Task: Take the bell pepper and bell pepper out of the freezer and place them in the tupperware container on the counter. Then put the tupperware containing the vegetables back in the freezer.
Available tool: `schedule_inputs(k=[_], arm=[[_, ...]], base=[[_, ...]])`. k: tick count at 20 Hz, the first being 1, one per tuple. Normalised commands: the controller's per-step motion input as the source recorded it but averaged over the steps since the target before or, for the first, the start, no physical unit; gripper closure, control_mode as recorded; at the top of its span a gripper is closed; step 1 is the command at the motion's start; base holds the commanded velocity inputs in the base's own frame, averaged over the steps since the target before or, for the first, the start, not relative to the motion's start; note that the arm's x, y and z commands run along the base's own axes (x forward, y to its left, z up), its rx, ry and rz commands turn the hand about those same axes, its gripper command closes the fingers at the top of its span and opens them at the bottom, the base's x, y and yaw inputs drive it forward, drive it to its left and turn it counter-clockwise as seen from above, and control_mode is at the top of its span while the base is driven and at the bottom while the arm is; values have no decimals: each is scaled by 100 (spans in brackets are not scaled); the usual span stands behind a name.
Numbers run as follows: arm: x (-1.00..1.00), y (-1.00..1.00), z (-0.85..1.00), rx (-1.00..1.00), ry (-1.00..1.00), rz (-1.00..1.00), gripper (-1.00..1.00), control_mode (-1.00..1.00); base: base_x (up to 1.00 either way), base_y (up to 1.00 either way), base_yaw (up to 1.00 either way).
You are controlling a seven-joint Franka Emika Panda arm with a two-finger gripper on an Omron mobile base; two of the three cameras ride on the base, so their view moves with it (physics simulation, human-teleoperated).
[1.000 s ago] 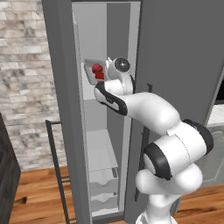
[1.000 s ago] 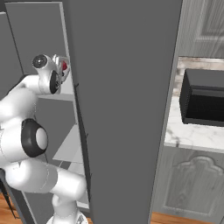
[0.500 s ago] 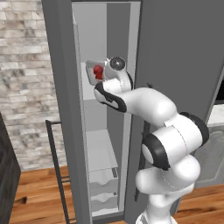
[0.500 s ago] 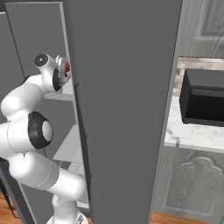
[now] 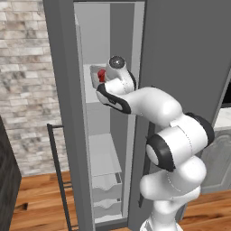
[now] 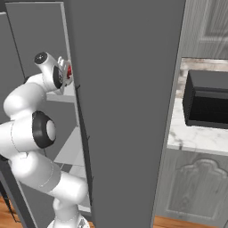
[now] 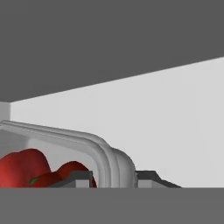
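Note:
My gripper [image 7: 113,180] is shut on the raised rim of the grey tupperware container [image 7: 106,150], one fingertip on each side of its wall. Two glossy red bell peppers [image 7: 22,168] [image 7: 72,169] lie inside it. In the left base view my hand holds the container [image 5: 94,80] with a red pepper [image 5: 102,75] at upper-shelf height inside the open freezer [image 5: 104,149]. From the right base view, the freezer's dark grey side [image 6: 129,111] hides most of this, and only the container [image 6: 65,72] and a sliver of pepper [image 6: 70,71] peek out.
Pale drawers [image 5: 106,198] sit low in the freezer, and its open door with a dark handle [image 5: 57,173] stands to the left beside a brick wall [image 5: 22,90]. A black microwave [image 6: 207,107] rests on the marble counter [image 6: 196,136] to the right.
My hand has lowered the container slightly, staying at the upper shelf. The elbow has swung outward to the right and the arm has stretched toward the freezer.

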Motion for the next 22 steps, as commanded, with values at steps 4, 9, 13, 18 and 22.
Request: schedule_inputs(k=[4, 9, 13, 18, 22], arm=[[14, 7, -23, 0, 0, -5, -100, -100], [1, 0, -4, 0, 0, -3, -100, -100], [-7, 0, 0, 0, -3, 0, -100, -100], [-29, -3, 4, 0, -7, 0, -100, -100], [-60, -19, 9, 0, -11, 0, -100, -100]], base=[[0, 0, 0], [0, 0, 0], [0, 0, 0], [0, 0, 0], [0, 0, 0]])
